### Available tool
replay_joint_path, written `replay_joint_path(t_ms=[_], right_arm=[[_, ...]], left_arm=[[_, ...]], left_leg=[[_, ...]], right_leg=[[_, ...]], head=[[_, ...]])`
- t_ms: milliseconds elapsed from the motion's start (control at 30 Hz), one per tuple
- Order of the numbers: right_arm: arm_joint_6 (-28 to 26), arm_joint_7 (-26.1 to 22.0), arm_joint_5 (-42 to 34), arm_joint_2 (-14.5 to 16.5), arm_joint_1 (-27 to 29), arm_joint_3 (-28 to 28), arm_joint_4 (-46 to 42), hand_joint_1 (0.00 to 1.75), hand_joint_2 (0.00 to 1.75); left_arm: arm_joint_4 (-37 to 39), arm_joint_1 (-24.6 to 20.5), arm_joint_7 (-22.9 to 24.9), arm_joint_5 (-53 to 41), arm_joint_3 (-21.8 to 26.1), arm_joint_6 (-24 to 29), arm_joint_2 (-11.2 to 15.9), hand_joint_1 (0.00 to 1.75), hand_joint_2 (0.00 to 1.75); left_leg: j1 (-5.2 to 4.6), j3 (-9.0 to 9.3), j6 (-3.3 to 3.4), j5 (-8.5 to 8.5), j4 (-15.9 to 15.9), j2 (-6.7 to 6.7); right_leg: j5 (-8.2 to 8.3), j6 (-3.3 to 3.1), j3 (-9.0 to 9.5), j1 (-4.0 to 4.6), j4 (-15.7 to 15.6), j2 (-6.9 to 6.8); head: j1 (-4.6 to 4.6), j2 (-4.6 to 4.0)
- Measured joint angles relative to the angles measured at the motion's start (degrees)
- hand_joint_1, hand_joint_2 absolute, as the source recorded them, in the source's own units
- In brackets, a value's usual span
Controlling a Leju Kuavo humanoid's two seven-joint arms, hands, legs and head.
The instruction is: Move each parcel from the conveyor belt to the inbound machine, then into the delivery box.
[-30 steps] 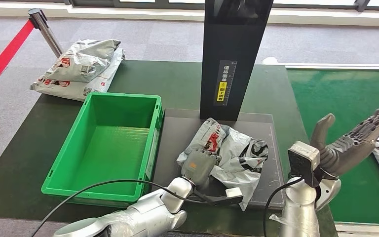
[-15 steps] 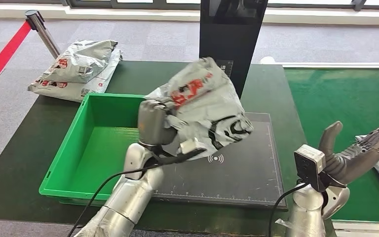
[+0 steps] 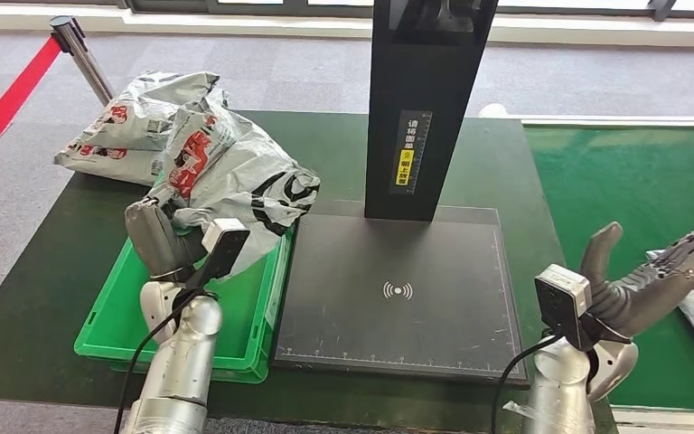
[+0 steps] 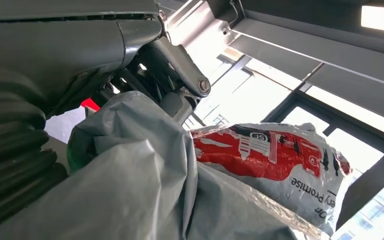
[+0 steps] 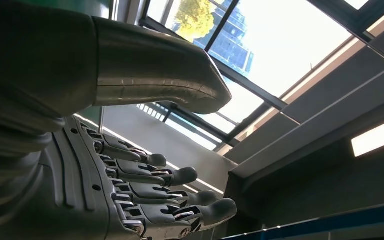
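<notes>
Parcel point(image 3: 235, 172) gripped in left hand point(image 3: 158, 240) above green delivery box point(image 3: 113, 312), right hand point(image 3: 655, 285) spread, holding nothing

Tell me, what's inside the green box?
The green box shows bare green floor near its front. The parcel held by the left robot hand hangs over it, hiding the back part.
</notes>
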Motion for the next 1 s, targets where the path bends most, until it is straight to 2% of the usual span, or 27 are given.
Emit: replay_joint_path(t_ms=[67, 200, 333, 467, 567, 1000], right_arm=[[0.00, -0.01, 0.00, 0.00, 0.01, 0.00, 0.11, 0.00, 1.75], [0.00, -0.02, -0.03, 0.00, 0.05, 0.00, 0.17, 0.00, 1.75], [0.00, -0.02, 0.52, 0.00, 0.06, 0.00, 0.45, 0.00, 1.75], [0.00, -0.02, 0.66, 0.00, 0.23, 0.00, 0.83, 0.00, 1.75], [0.00, -0.02, 0.50, -0.01, 0.45, 0.00, 1.03, 0.00, 1.75], [0.00, -0.01, -0.85, -0.04, 0.83, -0.76, 2.40, 0.00, 1.75]], left_arm=[[-0.16, 0.15, -0.20, -0.02, 1.70, 0.00, 0.00, 1.75, 1.75], [-0.07, 0.36, -1.86, -0.75, 6.16, 0.00, 0.00, 0.00, 1.75], [0.18, 0.30, -0.67, -3.41, 8.95, -0.05, 0.00, 0.00, 0.00], [-0.68, 0.85, 3.75, -6.28, 9.08, -0.07, 0.00, 0.00, 0.00], [-2.35, 1.74, 5.17, -7.11, 9.06, -0.07, 0.00, 0.00, 0.00], [-8.22, 3.09, 1.86, -7.22, 9.06, -0.07, 0.18, 0.00, 0.00]], left_leg=[[0.00, 0.00, 0.00, 0.00, 0.00, 0.01], [0.01, 0.01, 0.00, 0.00, 0.00, 0.03], [0.01, 0.04, -0.01, 0.00, -0.01, 0.03], [0.00, 0.05, -0.01, 0.00, -0.01, 0.04], [0.01, 0.04, -0.01, 0.00, -0.01, 0.05], [0.01, 0.01, 0.00, 0.00, 0.00, 0.02]], right_leg=[[0.00, 0.00, -0.01, 0.00, 0.00, 0.01], [0.00, 0.00, -0.02, 0.01, 0.00, 0.03], [-0.01, -0.01, 0.01, 0.01, 0.01, 0.02], [0.00, -0.01, 0.01, 0.01, 0.01, 0.02], [-0.01, -0.01, -0.01, 0.01, 0.01, 0.03], [-0.01, -0.01, 0.00, 0.01, 0.00, 0.01]], head=[[0.00, 0.00], [0.00, 0.00], [0.01, 0.00], [0.01, 0.00], [0.00, 0.00], [0.00, 0.00]])
